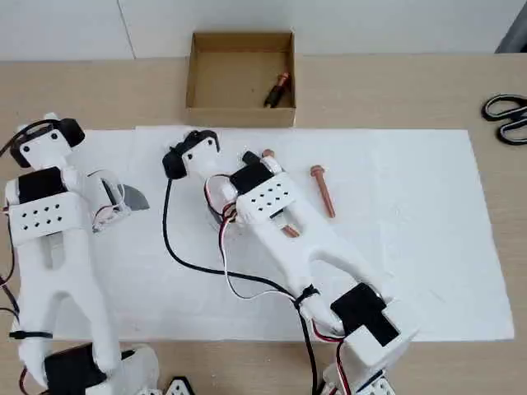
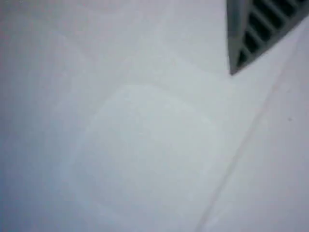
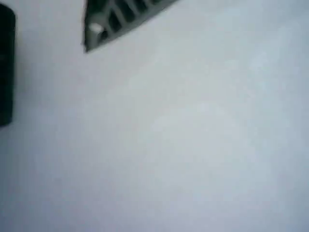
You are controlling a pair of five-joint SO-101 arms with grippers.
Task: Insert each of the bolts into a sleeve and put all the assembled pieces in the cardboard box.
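The cardboard box (image 1: 198,78) stands at the table's far edge, with one copper bolt in a black sleeve (image 1: 278,89) lying by its right wall. A bare copper bolt (image 1: 323,191) lies on the white paper sheet (image 1: 412,247), just right of the middle arm. Copper bits show at that arm's far side (image 1: 268,154) and from under it (image 1: 290,231). My right gripper (image 1: 216,212) is tucked low under that folded arm, close over the paper. Down on the sheet's left part rests my left gripper (image 1: 123,197), away from the bolts.
Black scissors (image 1: 506,118) lie at the table's right edge, off the sheet. A black cable (image 1: 177,247) loops over the paper between the arms. A dark shape (image 3: 6,67) shows at the edge of the right wrist view; I cannot tell what it is.
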